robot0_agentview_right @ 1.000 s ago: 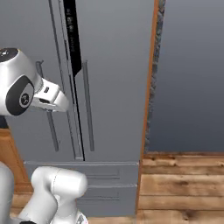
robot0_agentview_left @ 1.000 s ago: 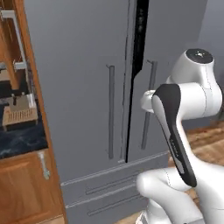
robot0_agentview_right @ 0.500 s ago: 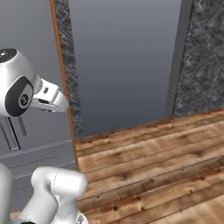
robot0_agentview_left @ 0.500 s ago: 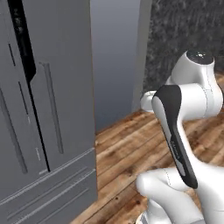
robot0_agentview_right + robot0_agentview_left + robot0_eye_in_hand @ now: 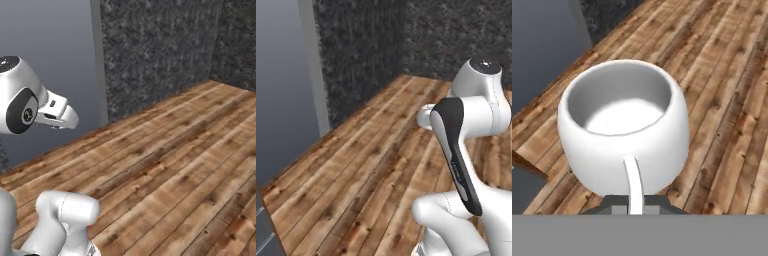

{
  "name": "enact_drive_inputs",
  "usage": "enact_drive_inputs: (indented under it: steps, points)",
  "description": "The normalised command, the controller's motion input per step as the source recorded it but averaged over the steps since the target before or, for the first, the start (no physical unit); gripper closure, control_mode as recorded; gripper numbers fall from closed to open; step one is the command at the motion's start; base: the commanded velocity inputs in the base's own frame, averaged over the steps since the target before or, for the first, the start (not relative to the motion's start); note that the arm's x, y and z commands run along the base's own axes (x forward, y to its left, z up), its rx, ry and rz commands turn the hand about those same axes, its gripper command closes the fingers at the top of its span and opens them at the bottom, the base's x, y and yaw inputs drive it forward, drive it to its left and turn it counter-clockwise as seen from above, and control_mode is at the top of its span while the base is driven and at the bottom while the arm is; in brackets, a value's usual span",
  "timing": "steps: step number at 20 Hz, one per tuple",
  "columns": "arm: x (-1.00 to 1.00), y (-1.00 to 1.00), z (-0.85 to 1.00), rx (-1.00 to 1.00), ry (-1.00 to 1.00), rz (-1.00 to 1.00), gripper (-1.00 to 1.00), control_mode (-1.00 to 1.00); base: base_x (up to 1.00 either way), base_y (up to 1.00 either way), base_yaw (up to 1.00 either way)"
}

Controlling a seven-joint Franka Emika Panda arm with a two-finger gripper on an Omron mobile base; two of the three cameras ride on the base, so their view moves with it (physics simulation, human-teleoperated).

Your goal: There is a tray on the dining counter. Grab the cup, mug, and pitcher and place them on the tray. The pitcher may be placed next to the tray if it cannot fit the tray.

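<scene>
Hand (image 5: pixel 632 206): at 6 o'clock in the hand view, pinching the mug's handle
Mug (image 5: pixel 623 126): white, upright, held above the wooden floor (image 5: pixel 722 100)
Wall (image 5: pixel 160 45): dark stone, at 12 o'clock

we see a bare corner of a home interior; wood plank floor (image 5: pixel 165 165), rough dark stone wall (image 5: pixel 421 45), flat grey panel (image 5: pixel 45 65)

1. I see a wooden plank floor (image 5: pixel 356 170) running under the base, brown with darker knots.
2. It reaches a dark speckled wall (image 5: pixel 160 45) and a grey panel (image 5: pixel 281 90).
3. I see nothing lying on the boards.
</scene>
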Motion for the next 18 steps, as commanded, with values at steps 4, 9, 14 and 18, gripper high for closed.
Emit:
enact_drive_inputs:
  steps: [4, 9, 14, 18]
  points:
    - [0.0, 0.0, 0.0, 0.0, 0.0, 0.0, 1.0, 1.0, 0.29, -0.62, -0.59]
    - [0.0, 0.0, 0.0, 0.0, 0.0, 0.0, 1.0, 1.0, 0.61, -0.45, -0.53]
    - [0.0, 0.0, 0.0, 0.0, 0.0, 0.0, 1.0, 1.0, 0.93, -0.14, -0.47]
    - [0.0, 0.0, 0.0, 0.0, 0.0, 0.0, 1.0, 1.0, 1.0, 0.01, -0.37]
